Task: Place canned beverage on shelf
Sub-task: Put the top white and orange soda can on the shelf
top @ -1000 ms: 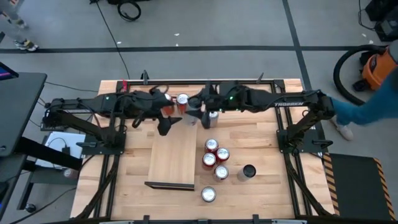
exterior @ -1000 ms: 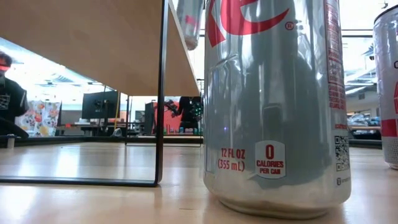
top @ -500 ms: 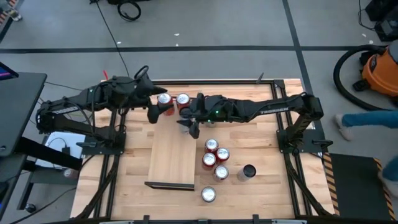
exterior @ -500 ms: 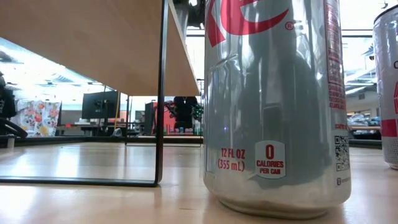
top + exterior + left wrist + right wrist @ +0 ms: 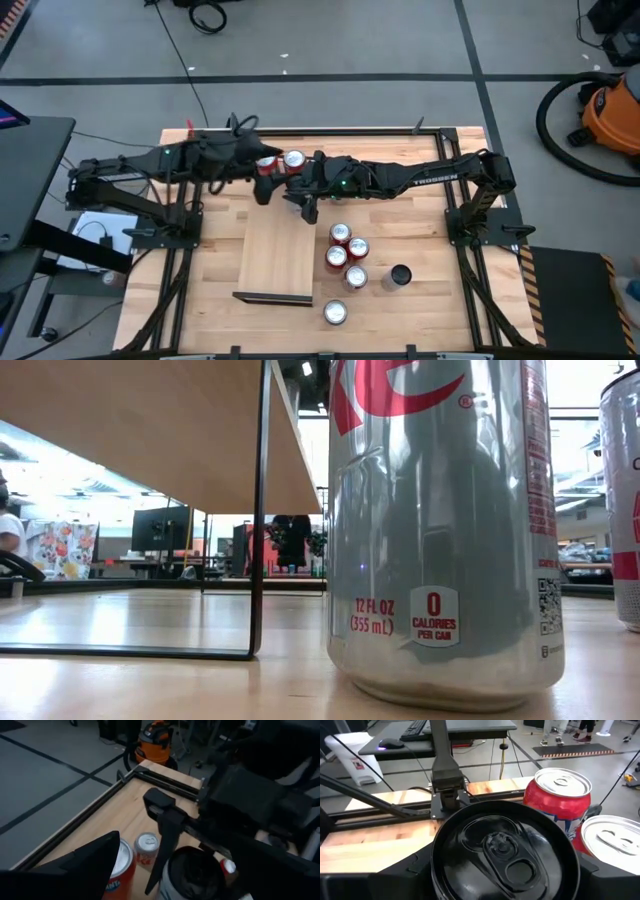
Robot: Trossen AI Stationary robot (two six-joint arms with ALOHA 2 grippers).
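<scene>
Orange shop vacuum [image 5: 612, 107] on grey floor, black desk [image 5: 25, 170] at left, coiled black cable [image 5: 209, 15]

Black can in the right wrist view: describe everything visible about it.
The black can looks like glossy black metal, with a round rimmed top, a black pull tab and a mouth that looks sealed. It is upright, gripped at its sides by the right gripper over the far end of the shelf. A red can stands close beside it; whether they touch cannot be told.

Grey concrete floor [image 5: 330, 40] w/ dark tape lines, orange shop vac [image 5: 612, 108] at right, black desk [image 5: 28, 170] at left
</scene>
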